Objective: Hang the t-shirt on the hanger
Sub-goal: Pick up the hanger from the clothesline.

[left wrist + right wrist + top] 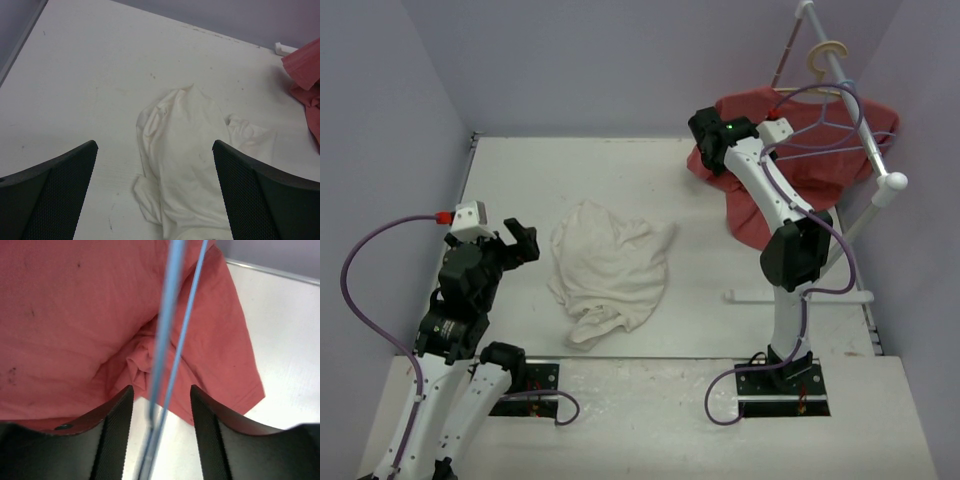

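Straddling the hanger [166, 315] with the right pincer [161, 395] parted, seemingly unclamped, to fetch it; holding the left pincer [155, 147] wide left of the crumpled t-shirt [185, 140], ready to grab.

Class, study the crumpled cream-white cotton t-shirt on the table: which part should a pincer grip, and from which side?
Probably the bunched ridge down the middle of the cream-white cotton t-shirt, from above on its left, where the open left pincer faces it. Its edges lie flat, hard to pinch.

It was a robotics lab cell: lilac walls [570, 60] boxed in a white worktop [620, 170], left arm [460, 285] and right arm [790, 255] bolted at its near edge.
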Available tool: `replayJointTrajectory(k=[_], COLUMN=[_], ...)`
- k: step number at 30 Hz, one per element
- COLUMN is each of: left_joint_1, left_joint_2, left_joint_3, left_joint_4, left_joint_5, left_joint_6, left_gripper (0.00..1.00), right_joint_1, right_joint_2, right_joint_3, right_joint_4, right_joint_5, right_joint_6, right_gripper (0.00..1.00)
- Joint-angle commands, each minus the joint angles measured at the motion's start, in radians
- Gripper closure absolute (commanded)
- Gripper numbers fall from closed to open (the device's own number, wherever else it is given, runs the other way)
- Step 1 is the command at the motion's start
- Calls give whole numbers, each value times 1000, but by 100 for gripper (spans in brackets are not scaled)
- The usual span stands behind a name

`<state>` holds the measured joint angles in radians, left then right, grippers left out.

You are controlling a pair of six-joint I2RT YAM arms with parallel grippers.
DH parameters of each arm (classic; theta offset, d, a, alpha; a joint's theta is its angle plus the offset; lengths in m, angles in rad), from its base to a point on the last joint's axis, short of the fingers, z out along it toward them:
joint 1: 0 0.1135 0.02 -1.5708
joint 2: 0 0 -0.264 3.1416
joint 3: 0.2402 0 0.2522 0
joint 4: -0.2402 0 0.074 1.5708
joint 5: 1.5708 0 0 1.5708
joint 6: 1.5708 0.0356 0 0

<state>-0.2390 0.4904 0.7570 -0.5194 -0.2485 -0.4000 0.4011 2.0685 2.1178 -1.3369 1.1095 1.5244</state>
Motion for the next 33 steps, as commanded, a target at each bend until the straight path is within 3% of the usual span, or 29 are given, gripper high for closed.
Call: replayJointTrajectory(k=[1,9,13,17,33], left_joint_1=[-12,-16,-16,-16,-16], left_joint_2=[-13,-15,-15,-18,-9], left_joint_3=[-2,-2,-3,-4,-7], left_joint_4=[42,42,41,42,44], left_joint_5=[12,12,9,9,8], left_joint_6=[21,21,21,20,20], left_gripper=[0,0,0,0,0], right_joint_1=[-1,1,1,2,36], right_joint_2=[-45,-63,-87,-103,-126], right_joint_3=[4,-1,-22,-35,-56], right_joint_4=[-156,-176,-176,-174,-166], right_joint_5=[56,61,56,54,53], right_joint_6=[118,139,150,150,23], right_gripper=[56,68,80,100,100])
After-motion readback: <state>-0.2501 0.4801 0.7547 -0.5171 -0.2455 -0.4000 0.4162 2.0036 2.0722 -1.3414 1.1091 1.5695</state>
